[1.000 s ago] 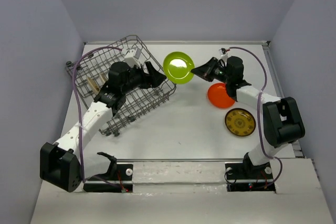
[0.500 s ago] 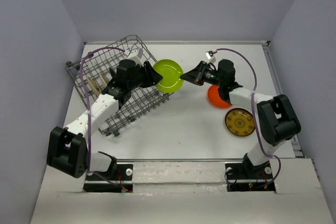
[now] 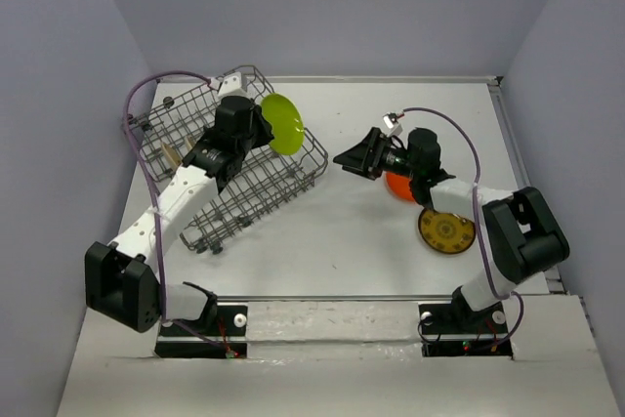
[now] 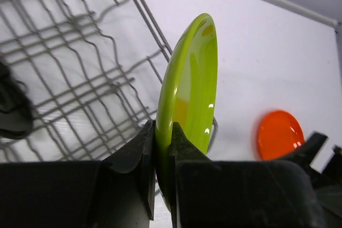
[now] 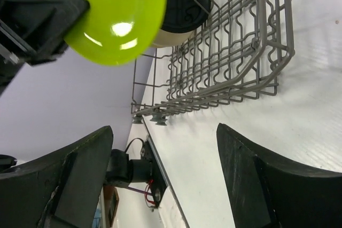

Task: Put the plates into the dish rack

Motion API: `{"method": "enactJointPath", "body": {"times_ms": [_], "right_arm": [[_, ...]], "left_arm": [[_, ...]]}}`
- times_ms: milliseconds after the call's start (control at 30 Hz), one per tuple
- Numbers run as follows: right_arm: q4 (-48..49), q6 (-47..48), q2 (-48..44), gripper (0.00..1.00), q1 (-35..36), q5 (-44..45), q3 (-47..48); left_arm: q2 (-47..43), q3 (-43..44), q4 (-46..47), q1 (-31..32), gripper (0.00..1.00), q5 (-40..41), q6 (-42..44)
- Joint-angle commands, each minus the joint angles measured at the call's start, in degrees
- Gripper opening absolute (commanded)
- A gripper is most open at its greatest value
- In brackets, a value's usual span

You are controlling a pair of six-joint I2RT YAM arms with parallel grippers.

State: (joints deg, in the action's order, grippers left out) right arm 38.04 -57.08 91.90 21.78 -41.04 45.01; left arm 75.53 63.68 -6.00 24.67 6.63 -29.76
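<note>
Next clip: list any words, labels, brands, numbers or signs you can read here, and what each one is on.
No text can be read in any view.
White tag on the right arm's cable: too small to read.
Patterned plate: rings of dark marks, too small to tell any letters.
Lime plate, orange plate, rack: no markings visible.

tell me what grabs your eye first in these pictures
The lime green plate stands out, clamped on edge by the left end effector over the far right side of the grey wire dish rack. Near the centre, the right end effector hangs open and empty, an orange plate and a yellow-brown patterned plate lying flat beside its arm.
</note>
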Motion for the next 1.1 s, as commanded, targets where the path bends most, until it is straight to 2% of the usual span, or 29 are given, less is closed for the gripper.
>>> {"method": "enactJointPath", "body": {"times_ms": [0, 100, 200, 433, 733, 1067], "right_arm": [[-0.8, 3.6, -5.8, 0.84, 0.3, 2.4, -2.6], [-4.4, 6.2, -8.3, 0.85, 0.3, 4.0, -3.3], [-6.8, 8.1, -11.3, 0.85, 0.3, 5.2, -3.8], [-7.1, 8.4, -14.3, 0.85, 0.3, 5.3, -6.8], [-7.3, 8.9, -13.9, 0.85, 0.8, 3.6, -7.1], [-7.4, 8.7, -13.1, 0.85, 1.9, 2.5, -6.5]], "left_arm": [[-1.9, 6.9, -6.0, -0.1, 0.05, 21.1, 2.6], [0.1, 8.9, -8.8, -0.1, 0.05, 26.5, 3.0], [4.3, 11.4, -12.4, 0.3, 0.05, 35.6, 3.7], [11.4, 12.6, -14.7, 0.6, 0.05, 43.7, 2.8], [18.6, 16.7, -15.3, 0.8, 0.05, 49.4, 3.4], [24.8, 21.0, -14.1, -0.1, 0.05, 49.8, 5.3]]}}
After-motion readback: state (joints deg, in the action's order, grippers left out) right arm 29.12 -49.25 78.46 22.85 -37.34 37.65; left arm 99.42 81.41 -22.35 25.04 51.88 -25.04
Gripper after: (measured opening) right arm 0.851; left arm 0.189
